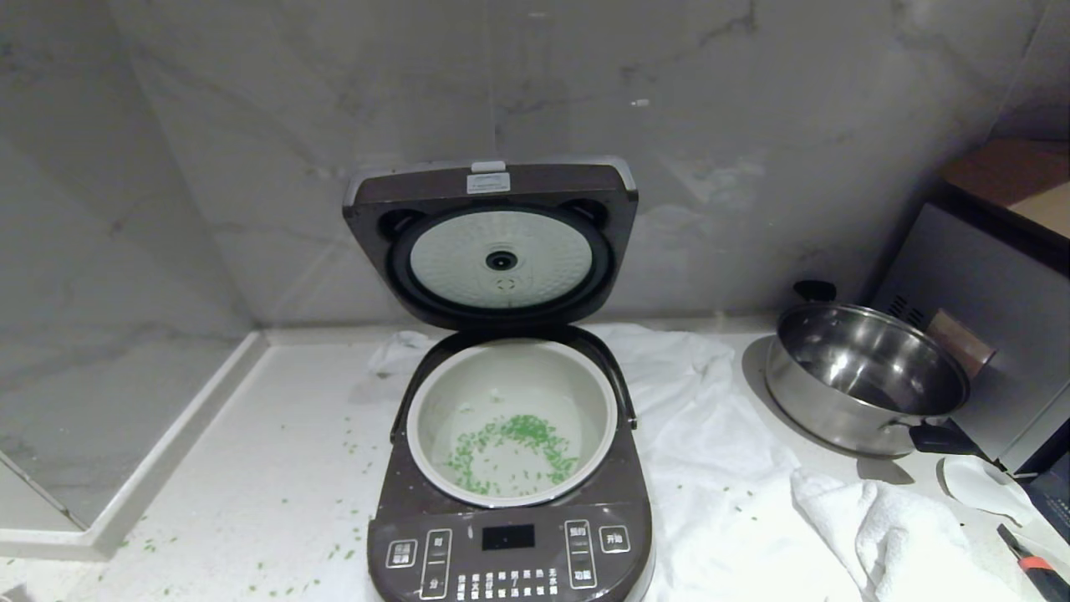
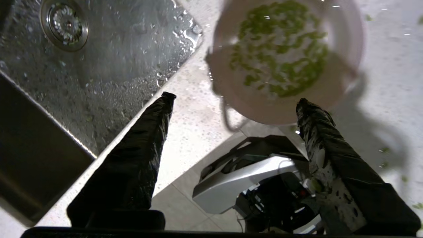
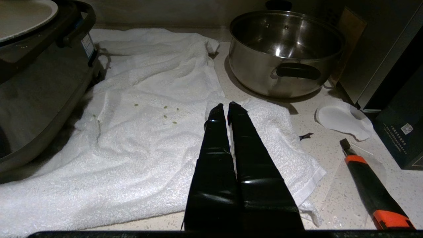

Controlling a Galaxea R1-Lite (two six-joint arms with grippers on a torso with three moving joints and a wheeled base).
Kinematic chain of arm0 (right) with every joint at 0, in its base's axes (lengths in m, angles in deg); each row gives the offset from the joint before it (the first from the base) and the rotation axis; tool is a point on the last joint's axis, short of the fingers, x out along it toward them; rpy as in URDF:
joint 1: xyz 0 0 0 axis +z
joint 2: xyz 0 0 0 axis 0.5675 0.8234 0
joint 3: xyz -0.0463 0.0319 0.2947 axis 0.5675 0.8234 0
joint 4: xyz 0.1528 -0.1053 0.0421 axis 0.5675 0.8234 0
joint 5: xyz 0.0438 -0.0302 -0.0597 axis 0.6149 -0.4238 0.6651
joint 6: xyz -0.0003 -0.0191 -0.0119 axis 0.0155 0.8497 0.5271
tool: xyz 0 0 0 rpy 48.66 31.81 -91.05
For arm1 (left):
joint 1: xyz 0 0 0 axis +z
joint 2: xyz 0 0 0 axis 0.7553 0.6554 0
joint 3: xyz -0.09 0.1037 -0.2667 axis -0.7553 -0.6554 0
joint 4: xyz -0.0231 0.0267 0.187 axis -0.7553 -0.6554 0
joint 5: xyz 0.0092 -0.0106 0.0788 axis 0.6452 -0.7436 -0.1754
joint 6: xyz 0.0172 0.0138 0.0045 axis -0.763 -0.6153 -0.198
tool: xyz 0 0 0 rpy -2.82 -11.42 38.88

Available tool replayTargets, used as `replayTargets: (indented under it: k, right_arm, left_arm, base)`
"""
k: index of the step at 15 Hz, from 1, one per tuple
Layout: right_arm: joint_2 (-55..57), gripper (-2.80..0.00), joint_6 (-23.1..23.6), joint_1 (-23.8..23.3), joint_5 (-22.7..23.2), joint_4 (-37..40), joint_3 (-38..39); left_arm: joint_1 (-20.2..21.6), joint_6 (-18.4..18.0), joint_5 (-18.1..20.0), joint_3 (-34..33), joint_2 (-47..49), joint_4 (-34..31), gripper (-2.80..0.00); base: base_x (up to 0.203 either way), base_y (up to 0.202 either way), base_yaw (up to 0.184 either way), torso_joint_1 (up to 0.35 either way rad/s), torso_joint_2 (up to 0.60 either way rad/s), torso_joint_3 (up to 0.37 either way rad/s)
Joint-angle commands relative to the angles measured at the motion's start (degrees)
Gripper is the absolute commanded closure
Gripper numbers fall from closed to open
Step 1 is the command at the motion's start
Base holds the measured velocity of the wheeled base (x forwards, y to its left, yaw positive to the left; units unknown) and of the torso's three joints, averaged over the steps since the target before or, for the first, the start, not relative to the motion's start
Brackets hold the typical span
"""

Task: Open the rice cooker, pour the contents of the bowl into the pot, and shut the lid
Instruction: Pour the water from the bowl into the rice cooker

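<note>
At the far left, seen only from the left wrist, a wet steel sink (image 2: 99, 66) with a round drain (image 2: 64, 24) lies beside the pale speckled counter (image 2: 195, 109), and the left gripper (image 2: 235, 98) hangs above the counter's front edge with its two black fingers (image 2: 145, 138) spread wide and nothing between them. Just beyond its fingertips the bowl (image 2: 287, 62) shows blurred, its white inside strewn with the green contents (image 2: 281, 49); whether it rests on the counter cannot be told. Moving right, in the head view, the rice cooker (image 1: 510, 543) stands in the middle of the counter, button panel toward the camera, with the lid (image 1: 493, 242) swung up and back against the marble wall (image 1: 752, 125), its pale round inner plate facing forward. The pot (image 1: 512, 422) sits in the cooker body, and green bits lie in a loose ring on its bottom with some water. More green bits are scattered on the counter left of the cooker. A rumpled white towel (image 1: 719, 468) spreads under and to the right of the cooker. Above it the right gripper (image 3: 227, 107) hovers with its black fingers pressed together, holding nothing. Further right stands a shiny steel pan (image 1: 865, 376) with black handles, a white spoon-like piece (image 3: 343, 119) near it, and a black and orange utility knife (image 3: 373, 185) at the counter's right end.
</note>
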Motion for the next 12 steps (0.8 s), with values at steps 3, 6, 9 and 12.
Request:
replayTargets:
  k: [3, 6, 9, 12]
  right_arm:
    - [0.0, 0.0, 0.1, 0.0, 0.0, 0.0, 0.0]
    - [0.0, 0.0, 0.1, 0.0, 0.0, 0.0, 0.0]
    - [0.0, 0.0, 0.0, 0.0, 0.0, 0.0, 0.0]
    - [0.0, 0.0, 0.1, 0.0, 0.0, 0.0, 0.0]
  left_arm:
    - [5.7, -0.8, 1.3, 3.5, 10.3, -0.1, -2.8]
    - [6.5, -0.6, 2.4, 5.6, 14.3, 0.0, -2.8]
    - [5.8, -0.1, 5.7, 6.6, 15.2, -0.3, -2.8]
    - [4.4, 1.2, 6.7, 8.6, 18.5, -0.1, -2.8]
  base:
    - [0.0, 0.0, 0.0, 0.0, 0.0, 0.0]
    - [0.0, 0.0, 0.0, 0.0, 0.0, 0.0]
    - [0.0, 0.0, 0.0, 0.0, 0.0, 0.0]
    - [0.0, 0.0, 0.0, 0.0, 0.0, 0.0]
